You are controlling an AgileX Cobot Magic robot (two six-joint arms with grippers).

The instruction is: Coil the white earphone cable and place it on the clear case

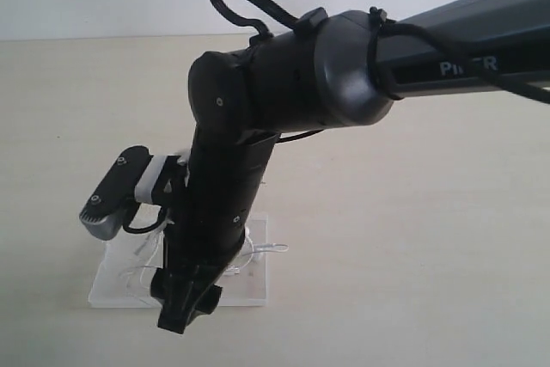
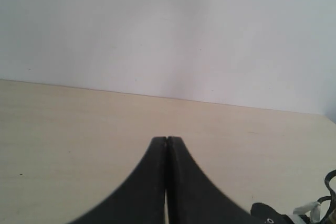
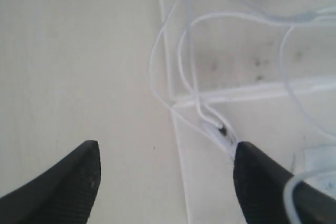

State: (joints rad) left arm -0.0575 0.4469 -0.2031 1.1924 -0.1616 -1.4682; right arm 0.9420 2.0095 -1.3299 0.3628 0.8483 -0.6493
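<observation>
The clear case [image 1: 251,288] lies flat on the table at the lower left of the exterior view, mostly hidden by my right arm. In the right wrist view the clear case [image 3: 236,61] carries loose loops of the white earphone cable [image 3: 184,40]; one loop spills over its edge onto the table, and an earbud [image 3: 220,129] rests near the hinge. A bit of the cable [image 1: 268,249] shows past the case's right side. My right gripper [image 3: 165,156] hangs open just above the case's edge, nothing between its fingers. My left gripper [image 2: 167,139] is shut and empty, away from the case.
The pale wooden table [image 1: 412,238] stretches to a white wall [image 2: 168,30]. My right arm [image 1: 284,83] reaches across the middle and down to the case. A grey wrist camera [image 1: 116,193] sticks out beside it.
</observation>
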